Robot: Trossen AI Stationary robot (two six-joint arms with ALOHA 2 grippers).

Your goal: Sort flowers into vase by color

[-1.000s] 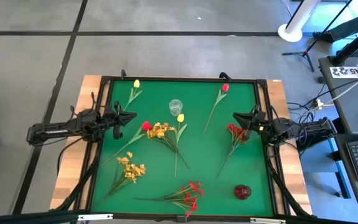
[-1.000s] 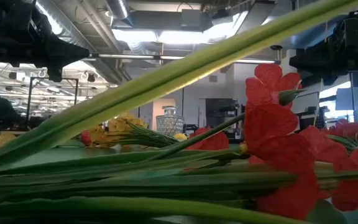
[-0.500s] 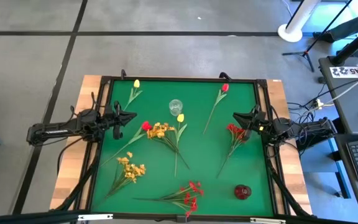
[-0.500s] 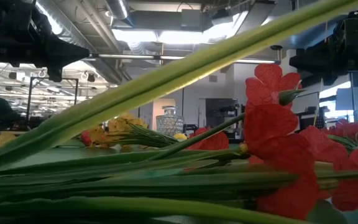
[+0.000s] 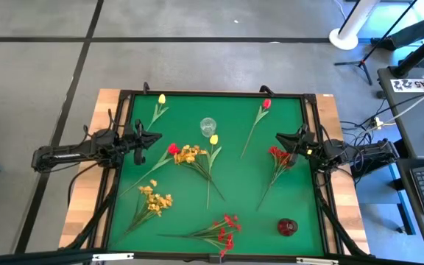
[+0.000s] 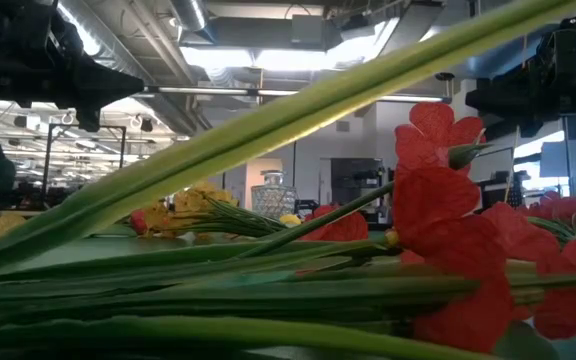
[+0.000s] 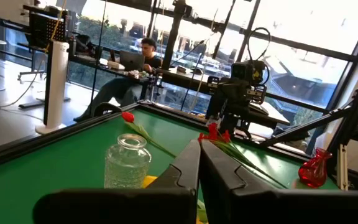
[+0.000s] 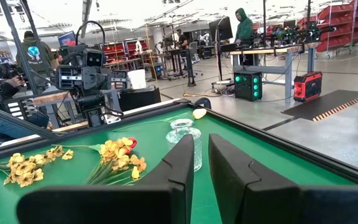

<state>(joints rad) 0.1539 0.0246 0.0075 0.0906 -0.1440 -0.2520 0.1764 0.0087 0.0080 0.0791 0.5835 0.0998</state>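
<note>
From above, the red vase [image 5: 287, 227] sat at five o'clock; the low view showed mostly flowers [image 6: 448, 240]. Left gripper [image 5: 155, 138] clenched empty; right gripper [image 5: 282, 138] nearly closed, grasping nothing.

Two arms, both dark, near black, built of slim tube sections joined by bulkier blocky joints.

Left arm [image 5: 79, 152]: long straight forearm, thicker cluster of housings toward the wrist, thin black cables looping off it.

Right arm [image 5: 359, 154]: same build, chunkier housing behind the wrist, black cables trailing from its base.

Left gripper [image 7: 200, 163]: two flat matte black fingers tapering to narrow tips, smooth faces, squared edges, a wide dark body behind the jaws.

Right gripper [image 8: 201, 163]: same matte black pair, broad at the base, narrowing forward, inner edges straight.

No markings or screws legible on either.
</note>
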